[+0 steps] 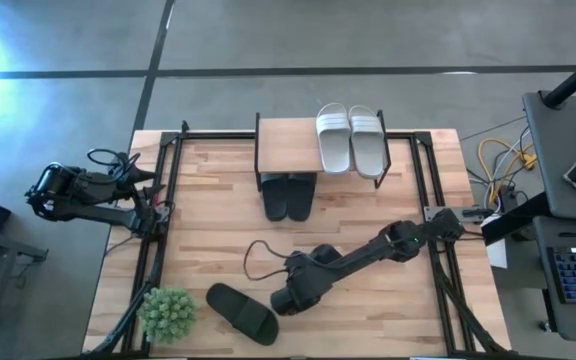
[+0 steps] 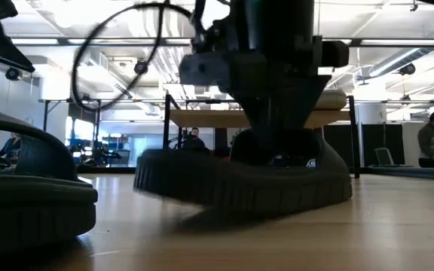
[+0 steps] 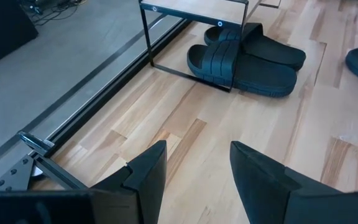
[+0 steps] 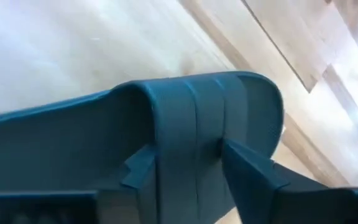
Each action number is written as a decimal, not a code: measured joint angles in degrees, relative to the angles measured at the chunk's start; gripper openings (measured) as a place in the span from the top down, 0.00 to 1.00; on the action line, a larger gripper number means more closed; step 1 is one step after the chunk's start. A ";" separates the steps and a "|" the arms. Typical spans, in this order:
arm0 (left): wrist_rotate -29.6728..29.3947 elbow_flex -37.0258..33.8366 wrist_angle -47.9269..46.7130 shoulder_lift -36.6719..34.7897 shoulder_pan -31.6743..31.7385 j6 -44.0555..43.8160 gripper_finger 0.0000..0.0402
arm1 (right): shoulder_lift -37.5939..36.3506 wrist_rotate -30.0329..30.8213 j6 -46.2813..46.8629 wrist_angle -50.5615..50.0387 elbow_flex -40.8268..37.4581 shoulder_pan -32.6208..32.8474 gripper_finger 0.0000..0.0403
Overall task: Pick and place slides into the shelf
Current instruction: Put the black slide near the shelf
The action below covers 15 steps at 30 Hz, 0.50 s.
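Straddling a black slide's strap [image 4: 194,124], the right pincer [image 4: 185,171] is unclenched; four slides occupy the shelf [image 1: 286,140], two remain.

High view overhead; low view table-level (close); both share shelf [image 1: 320,150].

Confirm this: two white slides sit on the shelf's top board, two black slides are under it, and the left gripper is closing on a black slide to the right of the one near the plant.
Wrong arm. The high view shows the right gripper at the black slide to the right of the one near the plant, fingers straddling the strap in its wrist view. The left gripper waits open at the table's left edge. The white slides on the shelf and the black pair under it are right.
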 joint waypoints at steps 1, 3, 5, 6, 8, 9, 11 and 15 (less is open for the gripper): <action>0.00 0.00 0.00 0.00 0.00 0.00 0.60 | -0.11 -0.36 0.69 -0.07 -0.54 -0.31 0.68; 0.00 -0.02 0.00 -0.01 0.00 0.01 0.60 | -0.19 -0.89 1.85 -0.03 -1.23 -0.63 0.76; 0.00 -0.02 0.00 0.00 0.00 0.02 0.60 | -0.20 -1.03 2.03 -0.11 -1.50 -0.75 0.86; 0.00 -0.02 0.00 0.00 0.02 0.00 0.60 | -0.22 -1.19 2.03 -0.20 -1.61 -0.77 0.92; 0.00 -0.02 0.00 0.00 0.00 0.02 0.60 | -0.25 -1.59 1.14 -0.28 -1.68 -0.77 0.95; 0.00 -0.02 0.00 0.00 0.00 0.02 0.60 | -0.26 -1.95 0.10 -0.17 -1.69 -0.77 0.96; 0.00 -0.02 0.00 0.00 0.01 0.01 0.60 | -0.26 -2.31 -2.99 -0.09 -1.69 -0.46 0.97; 0.00 -0.02 0.00 0.00 0.02 0.02 0.60 | -0.55 -2.31 -10.32 -0.20 -1.79 0.36 0.97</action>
